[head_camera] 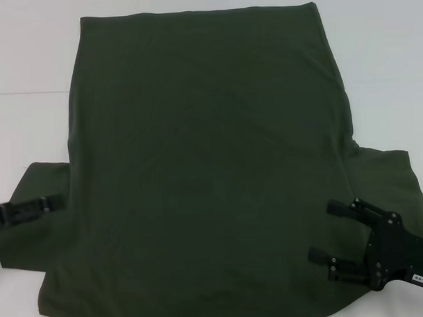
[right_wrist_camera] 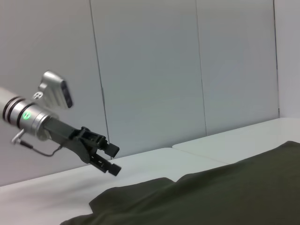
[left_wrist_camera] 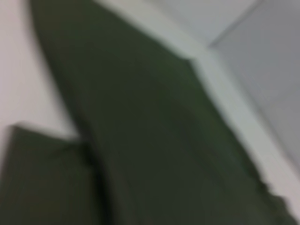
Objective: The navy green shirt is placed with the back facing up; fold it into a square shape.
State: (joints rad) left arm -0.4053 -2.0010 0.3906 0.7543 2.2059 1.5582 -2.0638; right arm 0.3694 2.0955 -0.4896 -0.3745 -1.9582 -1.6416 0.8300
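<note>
The navy green shirt point(head_camera: 211, 158) lies spread flat on the white table point(head_camera: 27, 53), plain back up, hem at the far side and both short sleeves out to the sides near me. My left gripper point(head_camera: 57, 203) hovers over the left sleeve, turned edge-on; in the right wrist view point(right_wrist_camera: 112, 160) its fingers stand apart and empty above the cloth. My right gripper point(head_camera: 320, 231) is open and empty over the shirt's near right part, beside the right sleeve. The shirt also shows in the left wrist view point(left_wrist_camera: 140, 140) and in the right wrist view point(right_wrist_camera: 234, 187).
Bare white table surrounds the shirt at the far left and far right point(head_camera: 388, 48). Grey wall panels point(right_wrist_camera: 150, 70) stand behind the table. The shirt's near edge runs close to the table's front.
</note>
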